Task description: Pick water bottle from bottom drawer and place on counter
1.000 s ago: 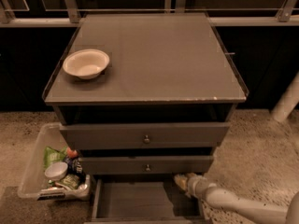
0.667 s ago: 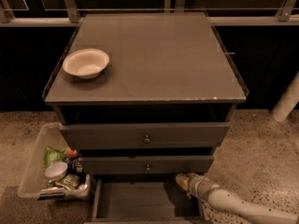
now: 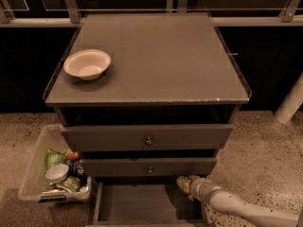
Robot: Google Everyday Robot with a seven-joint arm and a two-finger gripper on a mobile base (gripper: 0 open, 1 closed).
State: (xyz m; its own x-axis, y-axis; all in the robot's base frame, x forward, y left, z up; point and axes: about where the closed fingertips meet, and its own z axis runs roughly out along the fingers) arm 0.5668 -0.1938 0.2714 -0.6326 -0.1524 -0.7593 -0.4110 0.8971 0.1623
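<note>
Almost nothing has moved since a second ago: the gripper (image 3: 184, 183) sits at the same far right corner of the bottom drawer (image 3: 142, 203), shifted at most a trace, and its pale arm (image 3: 236, 208) still reaches in from the near right. The bowl, bin and drawers are unchanged.

The water bottle cannot be picked out for certain. A pale, yellowish shape at the gripper's tip, tucked under the front of the middle drawer (image 3: 118, 167), may be the bottle or part of the gripper. The gripper is shut, but whether it is clamped on anything cannot be told.

The bottom drawer is pulled out towards the near side, a shallow dark grey tray with a plain flat floor. Above it the middle drawer and the top drawer (image 3: 199, 136) stand slightly open, each with a small round knob (image 3: 149, 140) at its centre. The counter (image 3: 161, 56) is a broad, matte grey-brown slab with a thin raised rim. A round, off-white bowl (image 3: 87, 64) stands on its left side.

On the speckled floor (image 3: 265, 160) left of the cabinet sits a clear plastic bin (image 3: 34, 171) holding colourful snack packets (image 3: 54, 157).
</note>
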